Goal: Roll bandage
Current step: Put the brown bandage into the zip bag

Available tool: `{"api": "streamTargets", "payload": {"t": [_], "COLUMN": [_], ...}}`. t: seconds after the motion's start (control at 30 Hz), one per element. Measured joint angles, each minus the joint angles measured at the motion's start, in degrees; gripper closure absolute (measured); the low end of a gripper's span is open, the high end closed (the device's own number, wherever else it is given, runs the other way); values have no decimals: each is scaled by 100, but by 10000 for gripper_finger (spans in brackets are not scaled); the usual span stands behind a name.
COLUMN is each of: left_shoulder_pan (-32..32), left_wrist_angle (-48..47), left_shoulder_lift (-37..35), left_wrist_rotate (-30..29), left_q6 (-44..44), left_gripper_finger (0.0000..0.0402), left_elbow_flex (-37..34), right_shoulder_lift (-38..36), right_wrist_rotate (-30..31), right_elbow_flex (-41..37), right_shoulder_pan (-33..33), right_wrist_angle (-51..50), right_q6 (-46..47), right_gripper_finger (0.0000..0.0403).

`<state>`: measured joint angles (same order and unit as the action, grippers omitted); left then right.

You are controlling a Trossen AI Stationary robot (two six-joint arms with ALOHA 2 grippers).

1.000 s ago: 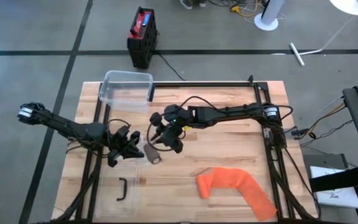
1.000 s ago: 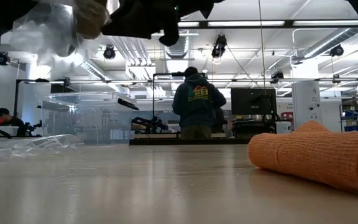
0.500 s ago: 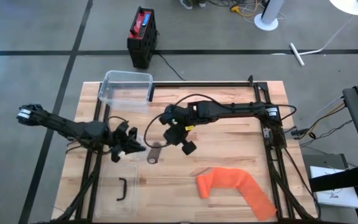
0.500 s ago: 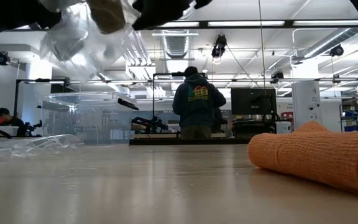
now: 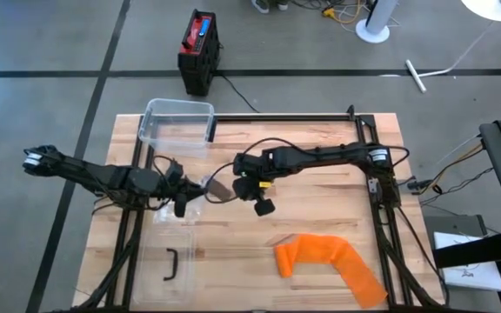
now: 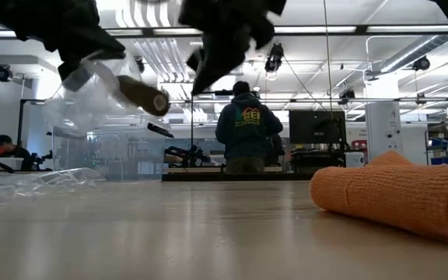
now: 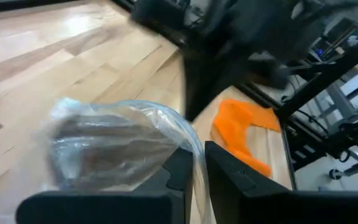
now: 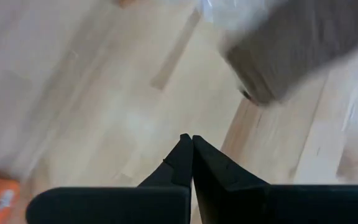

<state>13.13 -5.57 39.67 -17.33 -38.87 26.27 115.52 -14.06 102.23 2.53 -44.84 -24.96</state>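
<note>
A brown bandage roll point(image 5: 218, 189) sits in a clear plastic bag point(image 5: 197, 193), held above the table's middle. It also shows in the low view point(image 6: 142, 93), tilted, and in the left wrist view point(image 7: 104, 146). My left gripper point(image 5: 183, 198) is shut on the bag. My right gripper point(image 5: 259, 198) is shut and empty just to the right of the roll point(image 8: 278, 56). An orange bandage point(image 5: 329, 259) lies loosely bunched on the table at the near right. My left gripper pinches the plastic of the bag point(image 7: 190, 149) between its two fingers, beside the roll. It comes roughly level from the table's left. The bag hangs clear of the table with the roll tilted in it.
A clear plastic box point(image 5: 178, 122) stands at the far left corner. Its lid point(image 5: 168, 261), with a black handle, lies at the near left. Black frame rails point(image 5: 372, 165) run along the table's sides. A person point(image 6: 245, 128) stands in the room beyond.
My left gripper has turned and carried the bag and roll toward the table's far edge, still clear of the table. My right gripper has drawn away from the roll toward the table's right.
</note>
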Motion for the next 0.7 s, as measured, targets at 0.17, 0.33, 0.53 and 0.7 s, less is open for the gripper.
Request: {"api": "streamTargets", "payload": {"t": [0.17, 0.33, 0.53, 0.7], "left_shoulder_pan": [4, 4, 4, 10], "left_wrist_angle": [15, 357, 1175, 1505], "left_shoulder_lift": [34, 46, 137, 268], "left_wrist_rotate": [42, 35, 34, 35], "left_q6": [62, 63, 157, 269], "left_gripper_finger": [378, 395, 397, 387], "left_elbow_flex": [-25, -236, -621, -805], "right_shoulder_lift": [0, 4, -35, -285], "right_wrist_rotate": [207, -8, 208, 1165], "right_elbow_flex": [-932, -1592, -1519, -1510], "right_shoulder_pan": [-8, -110, -333, -370], "right_wrist_angle": [1106, 2639, 3288, 2771], "right_q6": [442, 1269, 1454, 819], "right_gripper_finger": [403, 403, 403, 403]}}
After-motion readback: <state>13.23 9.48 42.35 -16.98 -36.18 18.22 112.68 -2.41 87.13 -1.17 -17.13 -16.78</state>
